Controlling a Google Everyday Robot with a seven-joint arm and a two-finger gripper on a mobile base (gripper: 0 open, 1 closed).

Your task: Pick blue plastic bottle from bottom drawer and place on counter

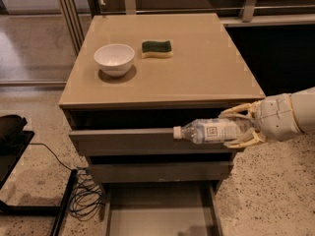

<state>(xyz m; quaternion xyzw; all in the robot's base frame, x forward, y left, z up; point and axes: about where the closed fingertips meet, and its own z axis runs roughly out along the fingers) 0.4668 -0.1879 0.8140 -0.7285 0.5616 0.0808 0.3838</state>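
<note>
Carrying step: tool [237,129] closed around blue plastic bottle [212,131], held sideways above the open bottom drawer [157,221]; next, likely lifting past the desk [202,75] edge, then setting down.

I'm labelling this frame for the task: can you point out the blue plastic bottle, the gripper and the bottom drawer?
blue plastic bottle [206,131]: camera view, on its white label.
gripper [227,130]: camera view, midway between its jaws, clasping the bottle before the top drawer [123,141].
bottom drawer [157,219]: camera view, on its bare floor.
</note>
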